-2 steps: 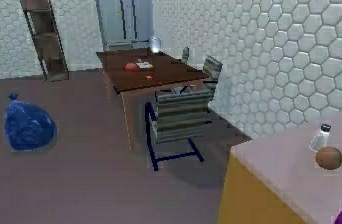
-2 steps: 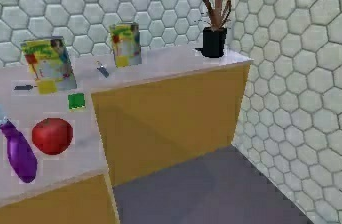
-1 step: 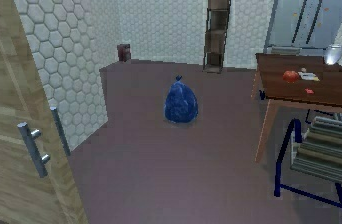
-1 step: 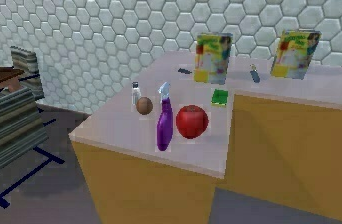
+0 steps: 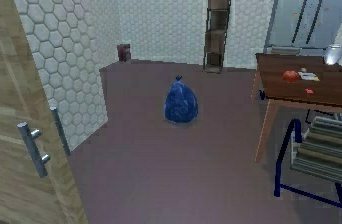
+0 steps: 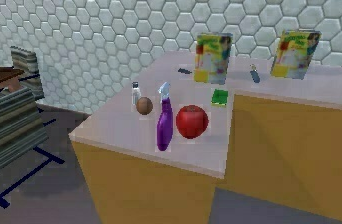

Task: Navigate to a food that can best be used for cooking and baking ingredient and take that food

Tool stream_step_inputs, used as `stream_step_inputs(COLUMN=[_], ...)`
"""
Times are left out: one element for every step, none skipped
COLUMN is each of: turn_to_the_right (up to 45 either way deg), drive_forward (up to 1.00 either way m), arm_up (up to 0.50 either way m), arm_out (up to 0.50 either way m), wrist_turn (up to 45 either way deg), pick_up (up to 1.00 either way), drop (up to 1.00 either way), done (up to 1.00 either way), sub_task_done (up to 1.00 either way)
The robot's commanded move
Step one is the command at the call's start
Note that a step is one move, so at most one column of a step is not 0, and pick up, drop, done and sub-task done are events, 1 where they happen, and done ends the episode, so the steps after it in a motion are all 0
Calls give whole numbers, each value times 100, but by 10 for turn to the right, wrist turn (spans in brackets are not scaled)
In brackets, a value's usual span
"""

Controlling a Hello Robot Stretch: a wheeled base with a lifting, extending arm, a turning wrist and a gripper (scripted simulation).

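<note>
Forward view, left to right:
- The wooden door [image 5: 4,110] is cut off by the left and bottom edges. It carries two metal handles [image 5: 34,148].
- A hex-tiled wall [image 5: 64,50] stands behind it.
- A small dark red box [image 5: 125,52] sits in the far corner, too small to identify.
- A blue bag [image 5: 180,102] stands upright on the floor, mid-room and apart from everything else.
- A dark tall frame [image 5: 217,35] stands against the back wall, its top cropped.
- The wooden table [image 5: 329,92] runs off the right edge. On it are a red item [image 5: 291,75], which I can't identify, and a clear vessel [image 5: 334,55].
- A striped chair [image 5: 329,150] on a blue frame is just in front of the table, partly cropped.

Arm side view, left to right:
- The same striped chair [image 6: 7,115] is at the left edge.
- The counter [image 6: 114,125] has its front corner in shot, and its right end is cut off.
- A white shaker [image 6: 135,92] is partly hidden behind a brown egg-shaped item [image 6: 145,105]. That item is the likeliest task food, though I can't confirm it's an egg. It sits on the countertop near the left edge.
- A purple spray bottle [image 6: 164,130] stands upright just to the right of it.
- A red round fruit [image 6: 191,122] is beside the bottle. Whether they touch is unclear.
- A green pad [image 6: 220,97] lies flat behind the fruit.
- On the back run there's a small dark thing [image 6: 183,70], a yellow-green box [image 6: 212,57], a blue thing [image 6: 254,74] I can't make out, and a second box [image 6: 299,50].

Gripper state: cannot tell.
</note>
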Motion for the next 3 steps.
stream_step_inputs(turn_to_the_right=[0, 0, 0], drive_forward=[0, 0, 0], arm_up=[38, 0, 0], arm_out=[0, 46, 0], wrist_turn=[0, 0, 450], pick_up=[0, 0, 0], drop=[0, 0, 0], done=[0, 0, 0], sub_task_done=[0, 0, 0])
